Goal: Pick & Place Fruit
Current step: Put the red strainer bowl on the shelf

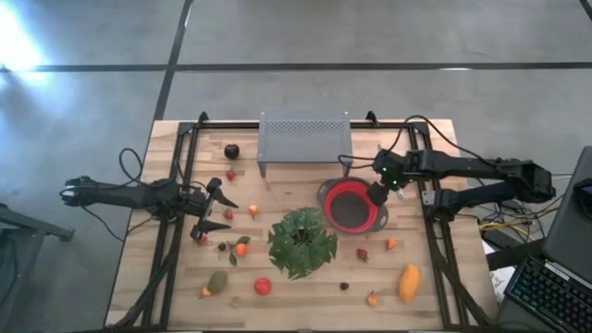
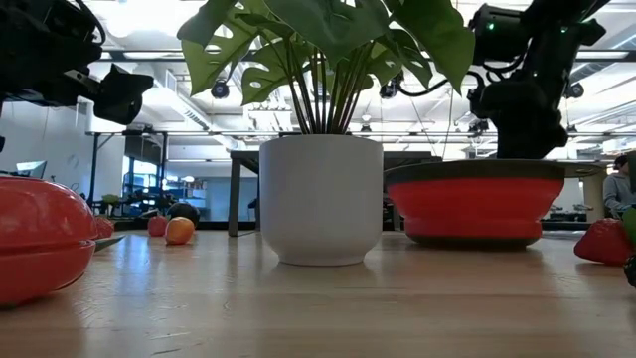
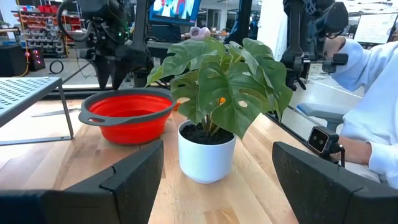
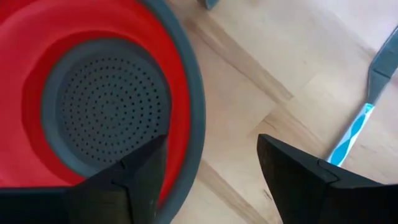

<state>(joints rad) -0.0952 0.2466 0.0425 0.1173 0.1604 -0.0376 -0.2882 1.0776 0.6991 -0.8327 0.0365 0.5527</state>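
Two end effectors in view. Right end effector (image 1: pixel 378 196) hangs over the rim of the red round perforated colander bowl (image 1: pixel 352 205), fingers parted, nothing between them. Left end effector (image 1: pixel 220 212) is held raised at the left side of the pale wooden desk (image 1: pixel 305 301), fingers spread, empty. Small toy fruits (image 1: pixel 264 286) lie scattered on the desk around the green leafy plant in its white pot (image 1: pixel 302 242); bowl holds none.

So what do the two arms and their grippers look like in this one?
Both arms are dark, slim and jointed. The left arm ends in a gripper with two black pointed fingers; black cables loop off it. The right arm shows small green lights near its wrist; its gripper has broad, flat black fingers.
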